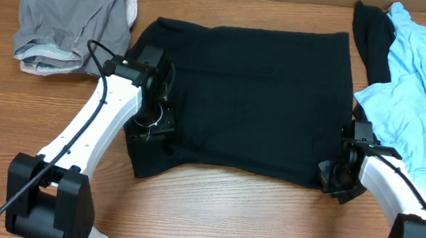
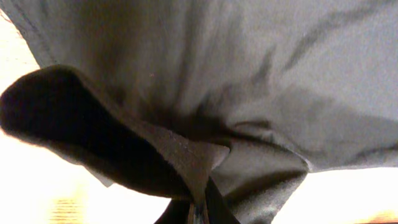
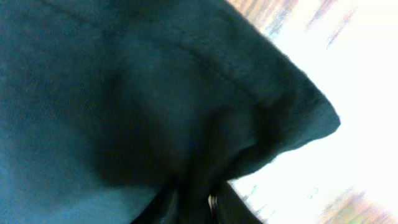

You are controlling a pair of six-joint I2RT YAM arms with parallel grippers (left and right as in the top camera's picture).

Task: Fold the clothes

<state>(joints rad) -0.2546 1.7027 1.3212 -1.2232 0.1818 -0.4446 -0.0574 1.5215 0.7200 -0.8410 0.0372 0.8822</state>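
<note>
At table centre, black rectangular fabric garment [image 1: 255, 100] lies spread mostly flat on brown wooden table [image 1: 226, 215], long side running left to right, with its lower left part rumpled. Left gripper [image 1: 153, 121] sits on the garment's left edge, low down near the bottom left corner. Left wrist view: a fold of the dark cloth [image 2: 186, 155] bunches into a point at the fingers, which are closed tight on it; the edge is lifted, with bright table showing underneath. Right gripper [image 1: 332, 177] is at the bottom right corner of the garment. Right wrist view: the corner of the cloth [image 3: 205, 124] is gathered between closing fingers, mostly hidden by fabric. Crumpled grey fabric garment [image 1: 72, 21] lies at top left, just beside the black one's upper left corner. Light blue crumpled fabric garment [image 1: 414, 93] lies along the right side, with a black cloth piece [image 1: 369, 32] by its top left edge.
</note>
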